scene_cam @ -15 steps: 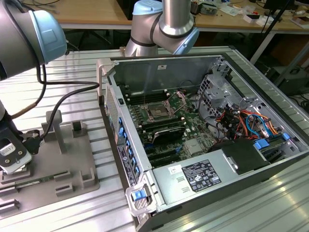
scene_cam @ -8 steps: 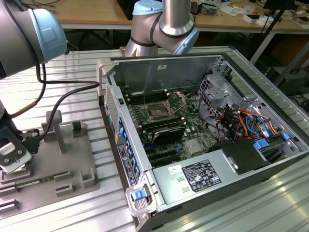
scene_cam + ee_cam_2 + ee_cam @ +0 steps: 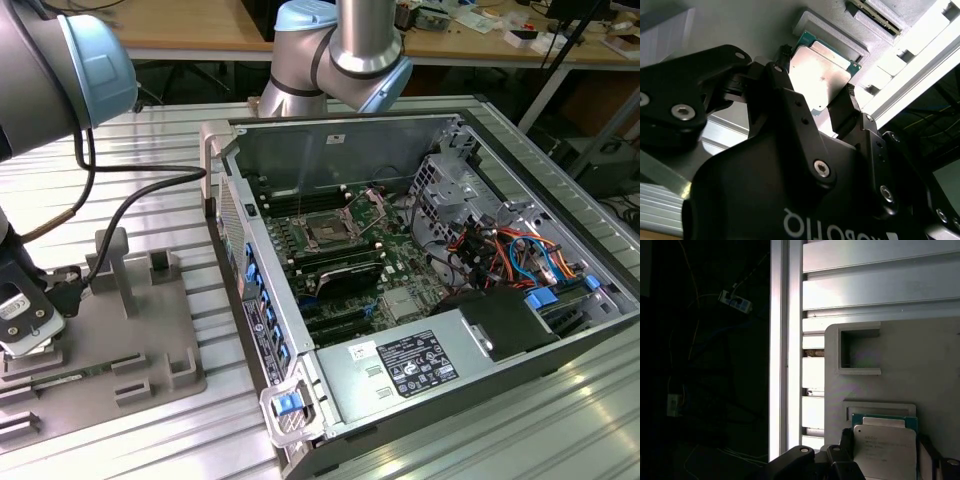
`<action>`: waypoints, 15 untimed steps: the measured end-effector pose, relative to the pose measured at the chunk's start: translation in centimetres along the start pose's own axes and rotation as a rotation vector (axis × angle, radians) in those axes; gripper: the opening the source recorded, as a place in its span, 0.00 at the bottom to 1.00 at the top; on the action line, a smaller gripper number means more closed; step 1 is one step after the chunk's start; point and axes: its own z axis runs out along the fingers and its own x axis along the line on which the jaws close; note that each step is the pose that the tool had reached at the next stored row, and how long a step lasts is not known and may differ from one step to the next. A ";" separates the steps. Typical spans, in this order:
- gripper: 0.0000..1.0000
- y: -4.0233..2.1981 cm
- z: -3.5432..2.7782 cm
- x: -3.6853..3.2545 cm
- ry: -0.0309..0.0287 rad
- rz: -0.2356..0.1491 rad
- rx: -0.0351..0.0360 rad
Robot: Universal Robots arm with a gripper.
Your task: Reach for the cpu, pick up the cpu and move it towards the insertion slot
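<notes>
The cpu (image 3: 885, 452) is a flat square chip with a silvery top and a thin green rim. It lies at a framed recess of the grey tray (image 3: 920, 365). My gripper (image 3: 885, 445) straddles it, and the black fingers (image 3: 845, 102) press against two opposite edges of the cpu (image 3: 820, 75) in both wrist views. In the exterior view the gripper (image 3: 30, 325) hangs low over the tray (image 3: 150, 330) at the exterior view's far left. The insertion slot (image 3: 328, 232), a square socket with a dark centre and a silver frame, sits on the motherboard inside the open computer case, well to the exterior view's right of the gripper.
The case wall (image 3: 245, 290) stands between the tray and the motherboard. Grey posts (image 3: 115, 265) rise from the tray. Black memory slots (image 3: 345, 275), a power supply (image 3: 415, 365) and coloured cables (image 3: 505, 250) crowd the case. The slotted aluminium table's edge (image 3: 777, 365) runs close to the tray.
</notes>
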 end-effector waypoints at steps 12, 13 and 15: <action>0.55 0.01 -0.46 0.00 -0.0001 0.000 -0.0001; 0.55 0.01 -0.49 0.00 0.0000 0.000 0.0000; 0.55 0.02 -0.53 0.00 0.0000 0.000 0.0000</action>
